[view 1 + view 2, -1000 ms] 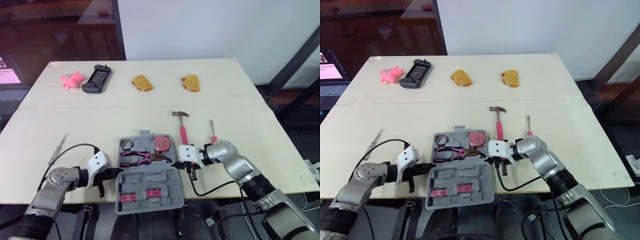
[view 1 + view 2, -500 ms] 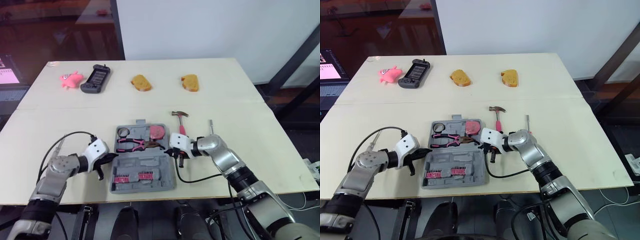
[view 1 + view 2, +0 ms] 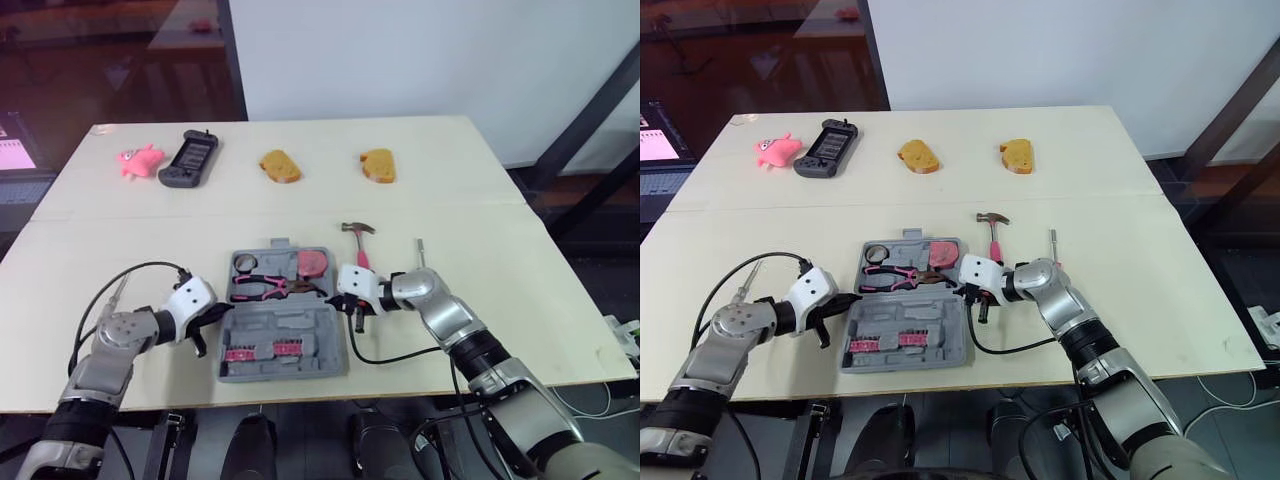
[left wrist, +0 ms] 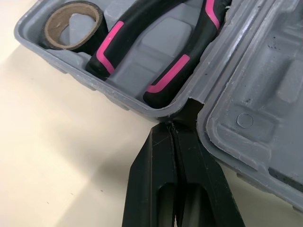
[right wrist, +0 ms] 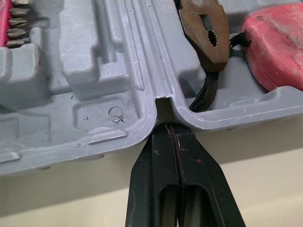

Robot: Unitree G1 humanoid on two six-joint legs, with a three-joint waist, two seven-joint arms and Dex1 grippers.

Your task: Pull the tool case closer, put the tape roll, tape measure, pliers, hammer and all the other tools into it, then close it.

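**A:** Where is the tool case now?

**B:** You see the tool case (image 3: 283,315) lying open on the table (image 3: 480,190), near the front edge, between your two end effectors. In its far half lie the tape roll (image 4: 71,26), the pliers (image 3: 275,288) and the red tape measure (image 5: 277,45). The near half carries a row of bits (image 3: 262,351).

**A:** And the end effectors?

**B:** Your left end effector (image 4: 173,124) has its fingers pressed together and holds nothing. Its tips sit in the notch on the left side of the case, where the two halves meet. Your right end effector (image 5: 166,125) is also narrow and holds nothing, with its tips at the same notch on the right side.

**A:** What lies outside the case?

**B:** The hammer (image 3: 358,243) lies on the table just beyond your right end effector. A small screwdriver (image 3: 421,255) is near it, to the right. A thin metal tool (image 3: 118,291) lies beside your left arm.
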